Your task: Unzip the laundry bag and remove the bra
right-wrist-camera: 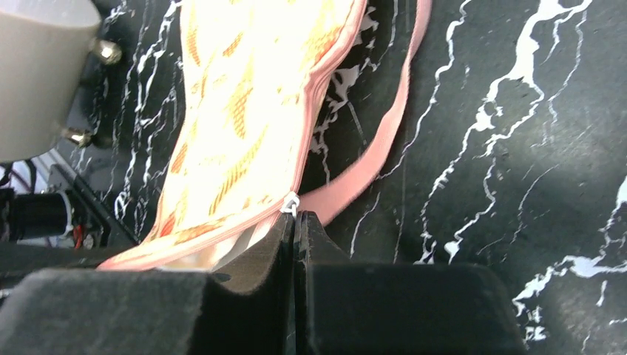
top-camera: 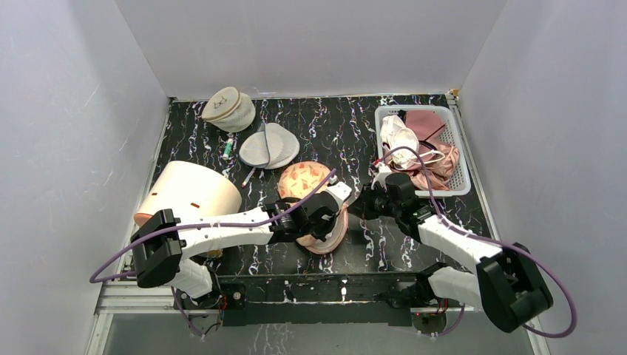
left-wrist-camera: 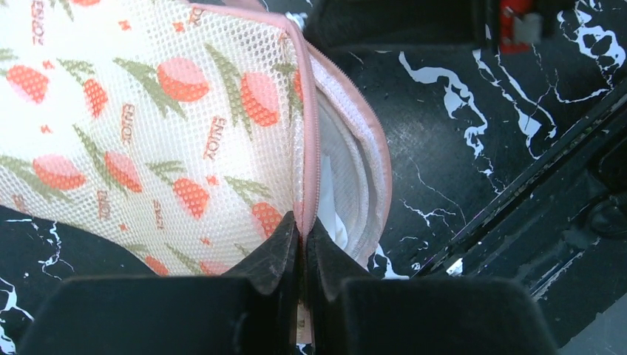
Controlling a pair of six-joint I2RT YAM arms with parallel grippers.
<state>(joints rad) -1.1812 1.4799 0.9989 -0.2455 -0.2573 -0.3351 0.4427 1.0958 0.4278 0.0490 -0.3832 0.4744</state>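
The laundry bag [top-camera: 304,180] lies at the table's middle, peach with an orange print and a pink zipper edge. My left gripper [left-wrist-camera: 303,231] is shut on that pink edge [left-wrist-camera: 313,148] at the bag's near end. The zip stands partly apart there, and a sliver of white cloth [left-wrist-camera: 329,194] shows in the gap; the rest of the bra is hidden inside. My right gripper [right-wrist-camera: 294,219] is shut on the small white zipper pull [right-wrist-camera: 290,204], just right of the bag [right-wrist-camera: 244,96]. In the top view the two grippers, left [top-camera: 327,216] and right [top-camera: 364,207], flank the bag's near end.
A white basket [top-camera: 414,109] with pink and white garments stands at the back right. A large beige cylinder [top-camera: 194,189] lies at the left. A flat white mesh pouch [top-camera: 268,146], a round beige-topped pouch [top-camera: 229,109] and a pen [top-camera: 229,148] sit behind the bag.
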